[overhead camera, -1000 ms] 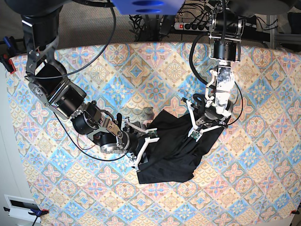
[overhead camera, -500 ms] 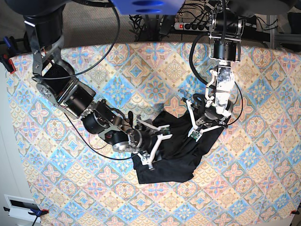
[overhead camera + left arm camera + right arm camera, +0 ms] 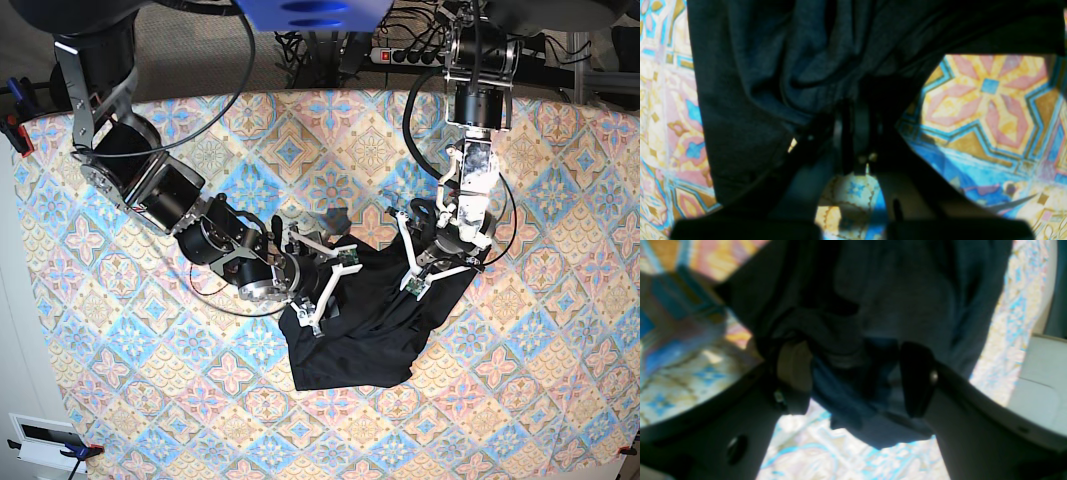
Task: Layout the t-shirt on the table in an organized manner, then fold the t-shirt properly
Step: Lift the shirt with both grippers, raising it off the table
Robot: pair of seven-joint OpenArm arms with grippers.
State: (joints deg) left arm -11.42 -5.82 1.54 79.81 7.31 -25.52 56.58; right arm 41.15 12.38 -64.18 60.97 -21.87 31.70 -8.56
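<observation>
We see the t-shirt [image 3: 365,325] bunched in a dark heap near the middle of the table [image 3: 560,330]; the left gripper [image 3: 437,266] is clenched on a fold at one edge of it. The right gripper [image 3: 328,290] stands with its jaws spread wide at the opposite edge; cloth hangs between its fingers [image 3: 917,383], not pinched.

Base view is evenly lit from above and sharp, with soft shadows under both arms on the table [image 3: 560,330]. The t-shirt [image 3: 365,335] reads as flat black with almost no fold detail. Both wrist views are soft and out of focus. In the left wrist view the cloth is underexposed and the tile pattern oversaturated. Right wrist view is backlit: the table blows out pale at right and the near fingers [image 3: 917,380] are dark silhouettes.
</observation>
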